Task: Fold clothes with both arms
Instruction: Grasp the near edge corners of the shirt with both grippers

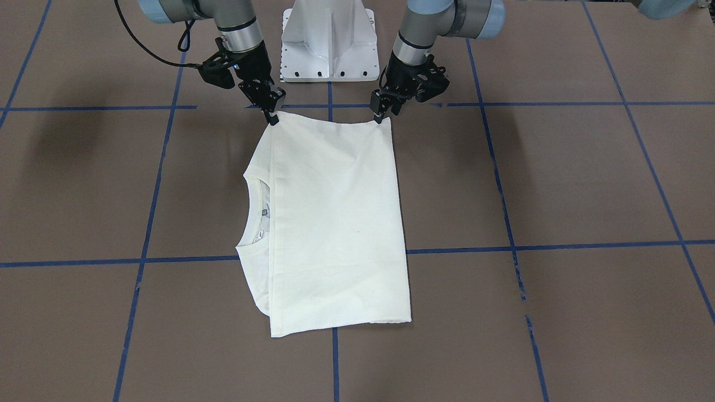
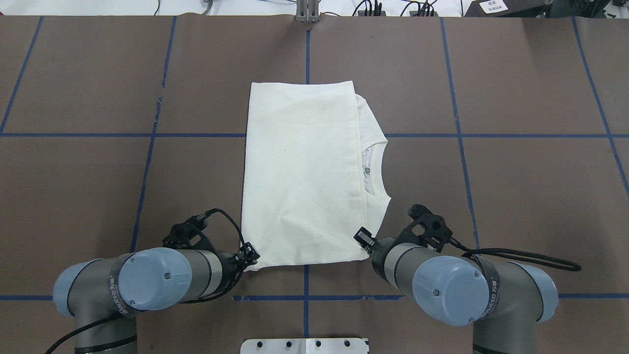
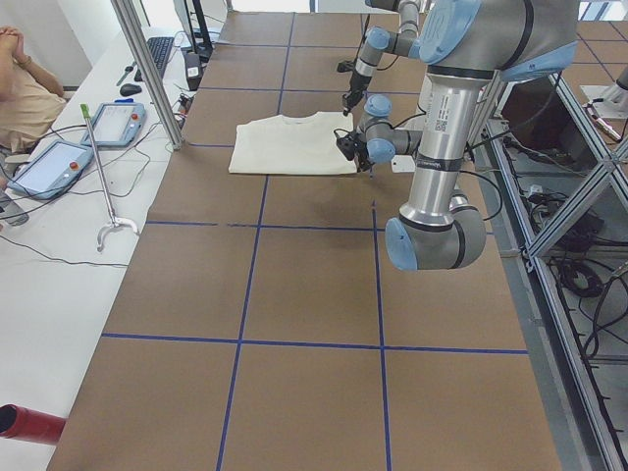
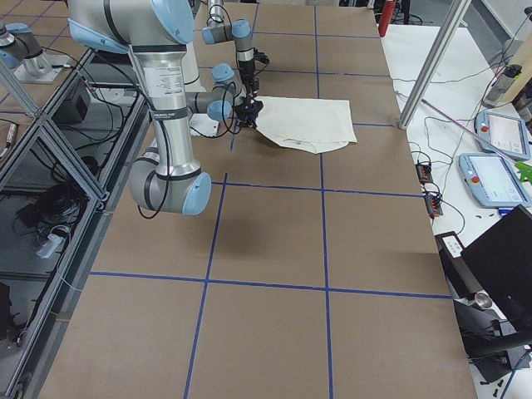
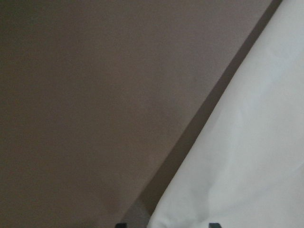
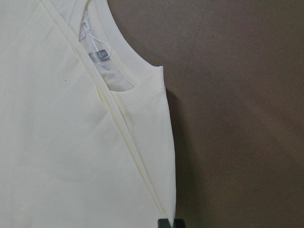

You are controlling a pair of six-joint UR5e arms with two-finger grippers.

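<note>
The cream T-shirt (image 1: 335,223) lies folded on the brown table, plain side up, with its collar (image 1: 258,212) showing at one side; the print is hidden. It also shows in the overhead view (image 2: 300,172). My right gripper (image 1: 272,116) is at the shirt's near collar-side corner, and in the right wrist view (image 6: 171,223) its fingertips are pinched together on the shirt's edge (image 6: 142,166). My left gripper (image 1: 380,114) is at the other near corner. In the left wrist view its fingertips (image 5: 121,224) stand wide apart with the shirt corner (image 5: 237,166) between them.
The white pedestal base (image 1: 329,39) stands just behind the grippers. Blue tape lines (image 1: 558,245) cross the brown table. In the exterior left view, tablets (image 3: 118,123) and a person (image 3: 25,88) are at a side desk beyond the table's far edge.
</note>
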